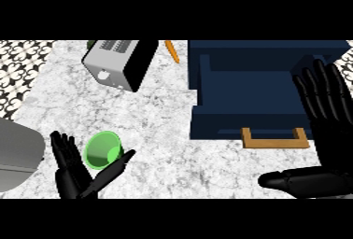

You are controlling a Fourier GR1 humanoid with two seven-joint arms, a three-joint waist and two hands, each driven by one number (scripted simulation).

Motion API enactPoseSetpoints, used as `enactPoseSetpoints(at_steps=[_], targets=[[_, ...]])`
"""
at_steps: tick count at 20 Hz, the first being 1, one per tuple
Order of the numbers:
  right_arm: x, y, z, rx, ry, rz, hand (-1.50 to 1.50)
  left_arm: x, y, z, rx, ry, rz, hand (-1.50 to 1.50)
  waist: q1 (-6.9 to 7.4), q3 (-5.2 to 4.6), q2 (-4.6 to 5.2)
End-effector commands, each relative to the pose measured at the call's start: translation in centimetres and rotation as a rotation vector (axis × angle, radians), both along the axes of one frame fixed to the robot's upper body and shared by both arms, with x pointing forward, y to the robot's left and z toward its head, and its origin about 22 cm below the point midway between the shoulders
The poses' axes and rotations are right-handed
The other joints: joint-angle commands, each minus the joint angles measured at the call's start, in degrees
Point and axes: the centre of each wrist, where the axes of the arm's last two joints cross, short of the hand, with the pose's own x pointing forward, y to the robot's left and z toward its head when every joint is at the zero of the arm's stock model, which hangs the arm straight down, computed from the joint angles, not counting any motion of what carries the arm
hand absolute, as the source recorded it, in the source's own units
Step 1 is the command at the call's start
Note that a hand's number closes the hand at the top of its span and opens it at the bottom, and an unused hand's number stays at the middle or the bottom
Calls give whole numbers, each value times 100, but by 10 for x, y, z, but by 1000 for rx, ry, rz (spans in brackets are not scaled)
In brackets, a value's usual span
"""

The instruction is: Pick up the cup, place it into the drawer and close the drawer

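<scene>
The green cup (103,150) sits near left on the counter (172,154), between the left hand's (72,178) straight fingers and thumb, ready for grabbing. The blue drawer (241,88) waits open at the right, so the cup can go in. The right hand (324,116) rests there, fingers straight.

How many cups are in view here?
1. The green cup sits at the view's lower left, between the fingers and thumb of the left hand. None shows in the open drawer, though the right hand covers part of it.
</scene>
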Motion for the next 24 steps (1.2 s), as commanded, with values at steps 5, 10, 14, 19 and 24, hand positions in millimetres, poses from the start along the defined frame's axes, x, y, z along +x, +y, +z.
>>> enactPoseSetpoints(at_steps=[5,10,14,19,24], targets=[[-10,3,1,5,2,8,-150,-14,2,-44,-23,25,19,-150,-6,-1,0],[11,6,6,-5,0,23,-150,8,5,-39,-29,16,22,-150,-1,1,2],[-11,-1,6,3,15,2,-150,-10,20,-70,-34,4,46,-150,-8,1,-1],[-19,-3,19,-18,19,5,-150,-15,38,-86,-38,31,62,-150,-15,0,-2],[-8,17,7,12,6,14,-150,-10,25,-107,-31,33,54,-150,-11,-1,3]])
